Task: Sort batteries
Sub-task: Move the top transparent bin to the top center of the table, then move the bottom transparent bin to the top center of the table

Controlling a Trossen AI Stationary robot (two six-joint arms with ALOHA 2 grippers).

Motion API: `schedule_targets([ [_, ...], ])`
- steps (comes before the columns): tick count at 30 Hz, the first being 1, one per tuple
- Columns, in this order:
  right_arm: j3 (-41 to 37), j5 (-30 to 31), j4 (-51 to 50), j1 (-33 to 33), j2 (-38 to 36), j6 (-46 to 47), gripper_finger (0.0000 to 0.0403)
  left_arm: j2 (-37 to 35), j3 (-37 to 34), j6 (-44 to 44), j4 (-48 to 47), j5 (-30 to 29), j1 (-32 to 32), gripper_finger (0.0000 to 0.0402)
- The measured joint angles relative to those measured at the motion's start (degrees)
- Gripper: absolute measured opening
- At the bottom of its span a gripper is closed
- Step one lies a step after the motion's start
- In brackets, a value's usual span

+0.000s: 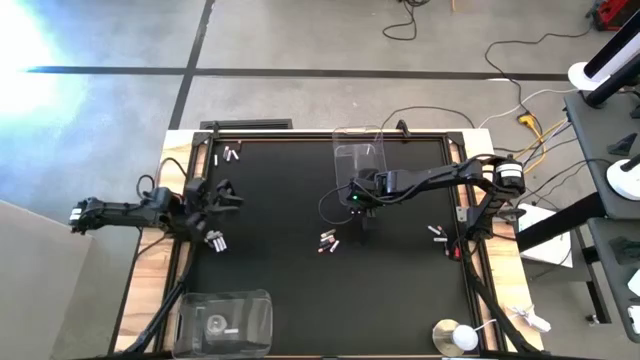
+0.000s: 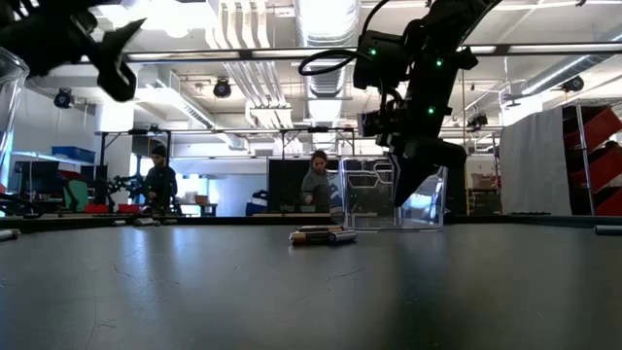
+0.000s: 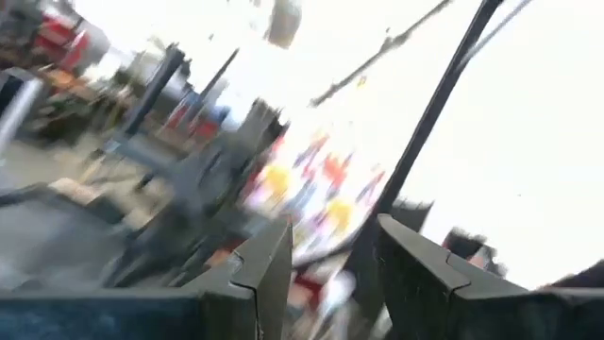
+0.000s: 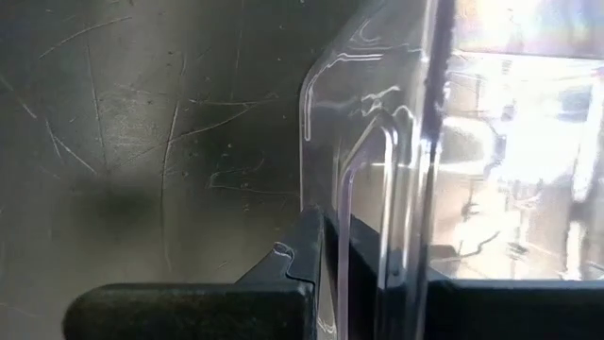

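Two dark arms work over a black table mat [image 1: 300,290] as batteries lie scattered for sorting. The nearest loose cluster of batteries [image 1: 327,241] lies near the mat's centre, with more at eleven o'clock [image 1: 231,154], at three o'clock [image 1: 438,234], and a pale few at nine o'clock [image 1: 216,240] just beside the left arm.

The right gripper [image 1: 364,205] hangs above the mat at the near edge of the clear plastic tub [image 1: 360,152] at twelve o'clock, its fingers closed on the tub's transparent wall [image 4: 377,179], which stands between them. The left gripper [image 1: 222,192] hovers high at the nine o'clock edge, fingers [image 3: 269,274] parted with a clear gap; nothing shows between them. A second clear tub [image 1: 225,322] sits at seven o'clock.

The batteries look small, rigid and light, with smooth round shells likely to roll or squirt from a loose pinch. The safest hold appears to be across the middle of the barrel, fingers square to its length, one cell at a time.
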Motion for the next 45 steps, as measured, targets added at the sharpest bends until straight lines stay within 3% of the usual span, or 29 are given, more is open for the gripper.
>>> schedule_targets([
  [4,0.02,0.05,0.07,0.01,0.00,0.16,0.0013,-0.13,0.02,-6.52,8.75,-0.74,0.00,0.0131],
  [8,0.91,-0.04,-0.20,0.10,0.07,0.31,0.0013,0.13,0.04,-2.05,10.59,-9.30,0.01,0.0131],
  [11,2.08,0.01,-0.15,0.12,0.09,1.15,0.0015,0.31,0.04,-5.43,12.45,-13.46,0.03,0.0131],
  [16,3.97,-0.02,-0.66,0.14,0.07,1.32,0.0046,1.04,0.04,-12.52,12.43,-10.96,-0.01,0.0131],
  [26,4.03,0.33,-1.58,0.14,0.11,4.23,0.0112,5.52,1.82,-13.40,10.43,-10.03,-0.04,0.0131],
  [29,5.04,0.29,-3.10,0.19,0.11,5.77,0.0125,7.61,9.64,-12.13,-2.24,-5.32,-0.19,0.0131],
  [33,9.22,0.11,-10.00,0.47,0.04,7.50,0.0143,13.83,26.28,-8.92,-36.48,-4.77,-0.17,0.0131],
  [39,19.46,0.03,-24.03,1.77,-0.49,6.23,0.0173,27.10,47.05,-11.57,-82.78,4.26,-0.41,0.0131],
  [42,23.34,0.03,-24.94,2.72,-1.70,5.95,0.0187,32.87,53.06,-13.41,-94.02,8.93,-1.75,0.0131],
  [45,25.36,0.45,-23.55,3.42,-3.42,8.23,0.0197,37.40,57.05,-16.12,-97.63,11.92,-4.74,0.0131],
])
